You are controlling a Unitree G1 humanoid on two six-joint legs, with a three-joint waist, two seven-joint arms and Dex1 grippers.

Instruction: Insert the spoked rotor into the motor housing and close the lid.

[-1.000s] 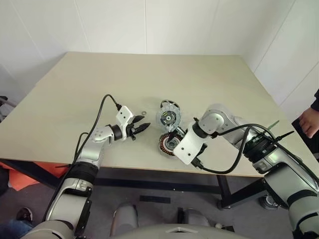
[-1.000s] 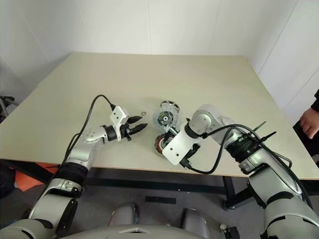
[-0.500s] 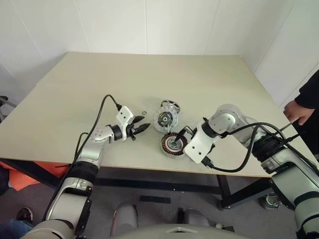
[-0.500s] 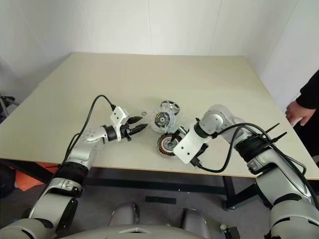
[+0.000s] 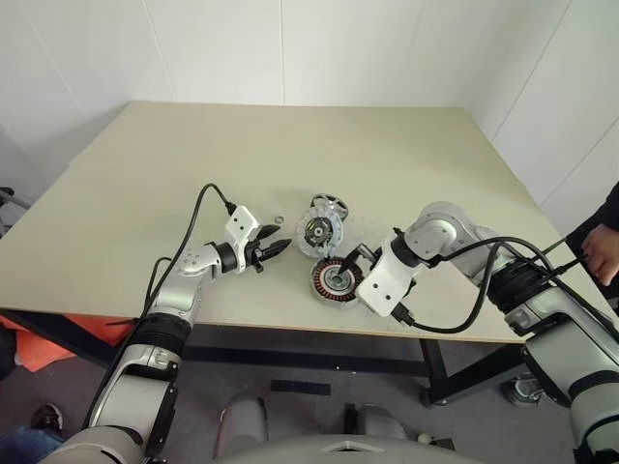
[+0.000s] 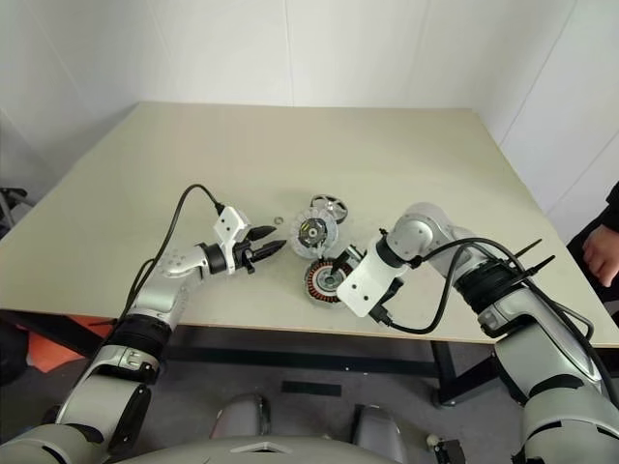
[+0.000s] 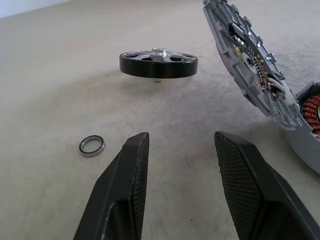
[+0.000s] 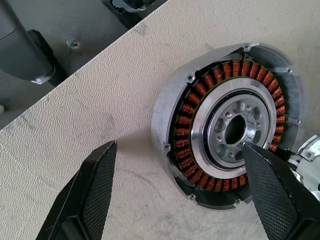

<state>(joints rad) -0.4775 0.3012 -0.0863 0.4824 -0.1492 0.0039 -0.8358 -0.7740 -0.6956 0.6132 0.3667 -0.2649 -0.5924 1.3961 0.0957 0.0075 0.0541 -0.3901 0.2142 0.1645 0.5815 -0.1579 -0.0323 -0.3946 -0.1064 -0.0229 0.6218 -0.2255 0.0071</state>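
The motor housing lies flat near the table's front edge, its copper windings ringing a silvery hub. The lid stands tilted on its rim just behind the housing and seems to lean on it. Its toothed inner side faces the left gripper. Behind the lid, the spoked rotor rests flat on the table. My right gripper hangs open over the housing, one finger in front of the hub. Left of the lid, my left gripper is open and empty, pointing toward the rotor.
A small metal ring lies on the table just behind my left gripper's fingers. A person's hand shows at the right edge, off the table. The table's front edge runs close below the housing.
My right gripper has swung a little to the right, uncovering more of the housing. The person's hand at the right edge has shifted. The left arm has not moved.
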